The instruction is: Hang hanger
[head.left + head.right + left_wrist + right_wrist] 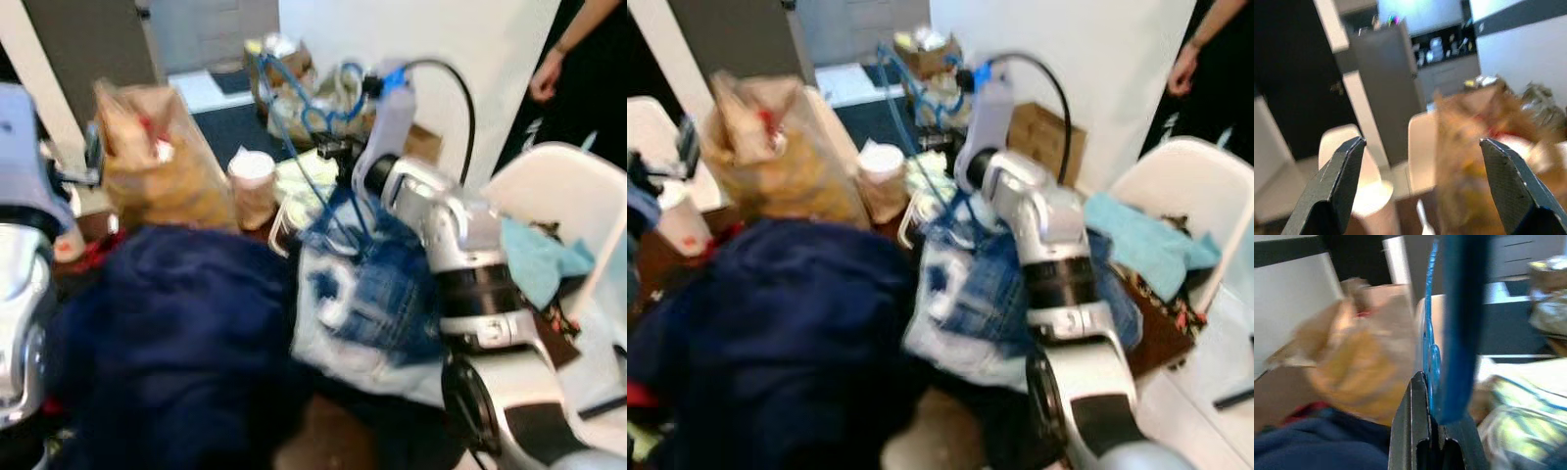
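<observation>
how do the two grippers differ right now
The left gripper is open, its fingers spread wide with nothing between them; the right gripper is shut on the blue hanger. The left sits beside the table's edge; the right reaches out over the clothes. Both have black fingers.

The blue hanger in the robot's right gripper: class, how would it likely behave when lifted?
The blue hanger looks thin, so probably light. It keeps its shape above the denim garment, so likely stiff. Pinched in the right gripper, its smooth plastic might swivel.

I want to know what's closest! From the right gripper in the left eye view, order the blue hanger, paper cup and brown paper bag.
1. Blue hanger: held in the right gripper.
2. Paper cup: to its left.
3. Brown paper bag: farther left.
</observation>
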Motion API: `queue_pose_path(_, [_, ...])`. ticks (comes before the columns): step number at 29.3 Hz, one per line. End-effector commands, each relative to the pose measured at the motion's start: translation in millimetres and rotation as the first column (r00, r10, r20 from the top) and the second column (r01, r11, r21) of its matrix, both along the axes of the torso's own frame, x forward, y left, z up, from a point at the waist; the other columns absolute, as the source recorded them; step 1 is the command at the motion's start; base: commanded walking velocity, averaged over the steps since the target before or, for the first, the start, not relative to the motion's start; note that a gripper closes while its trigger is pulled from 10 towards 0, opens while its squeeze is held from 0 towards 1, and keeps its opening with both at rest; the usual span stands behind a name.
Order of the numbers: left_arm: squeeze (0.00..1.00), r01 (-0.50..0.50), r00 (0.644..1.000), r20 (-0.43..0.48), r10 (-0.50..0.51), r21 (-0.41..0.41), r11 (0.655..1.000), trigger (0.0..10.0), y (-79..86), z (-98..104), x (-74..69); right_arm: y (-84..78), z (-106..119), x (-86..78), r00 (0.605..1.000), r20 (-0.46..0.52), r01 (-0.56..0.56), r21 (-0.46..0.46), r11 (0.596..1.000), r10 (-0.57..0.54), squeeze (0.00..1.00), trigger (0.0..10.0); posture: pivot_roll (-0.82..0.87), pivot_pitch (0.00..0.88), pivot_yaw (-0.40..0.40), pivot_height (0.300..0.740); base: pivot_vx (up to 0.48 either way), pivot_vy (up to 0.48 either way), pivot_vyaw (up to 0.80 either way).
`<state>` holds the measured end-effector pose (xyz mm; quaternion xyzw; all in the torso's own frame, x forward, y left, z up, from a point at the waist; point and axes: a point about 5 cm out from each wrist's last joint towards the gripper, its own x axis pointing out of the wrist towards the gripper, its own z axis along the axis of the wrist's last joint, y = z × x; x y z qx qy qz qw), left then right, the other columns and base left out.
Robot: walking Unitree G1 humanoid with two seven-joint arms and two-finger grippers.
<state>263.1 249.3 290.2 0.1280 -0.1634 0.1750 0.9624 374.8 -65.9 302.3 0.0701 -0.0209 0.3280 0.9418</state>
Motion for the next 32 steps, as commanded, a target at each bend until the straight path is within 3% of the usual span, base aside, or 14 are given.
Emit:
queue_pose_path(1, [0.00,0.020,1.000,-0.018,-0.020,-0.012,1.000,10.0,-6.6,-4.2,1.3,-0.7,2.1,-0.1,1.000,0.008,-0.003,0.000,1.000,0.003,0.00,10.0,0.02,0.021,0.028,0.740,0.000,0.000,0.00])
queue_pose_path(5, [0.00,0.061,0.998,-0.033,-0.061,-0.007,0.998,10.0,-13.7,-6.1,3.0,-0.2,2.1,-0.5,1.000,0.010,-0.005,-0.001,1.000,0.005,0.00,10.0,0.02,0.021,0.028,0.740,0.000,0.000,0.00])
queue_pose_path(14, [0.00,0.099,0.991,-0.082,-0.102,-0.034,0.994,10.0,-22.1,-14.2,4.2,1.3,2.3,-0.9,1.000,0.013,-0.016,-0.006,1.000,0.016,0.00,10.0,0.02,0.019,0.027,0.740,0.000,-0.454,0.00])
queue_pose_path(23, [0.00,-0.021,0.991,-0.134,0.016,-0.035,0.999,10.0,-23.8,-22.9,-4.8,3.1,3.4,-0.6,0.999,0.023,-0.037,-0.026,0.999,0.038,0.00,10.0,0.03,0.020,0.020,0.740,0.000,0.000,0.00])
queue_pose_path(32, [0.00,-0.106,0.979,-0.180,0.093,-0.065,0.992,10.0,-9.9,-28.7,-9.2,1.4,4.4,0.5,0.999,0.024,-0.040,-0.038,0.998,0.041,0.00,10.0,0.03,0.026,0.018,0.740,-0.122,0.000,0.00])
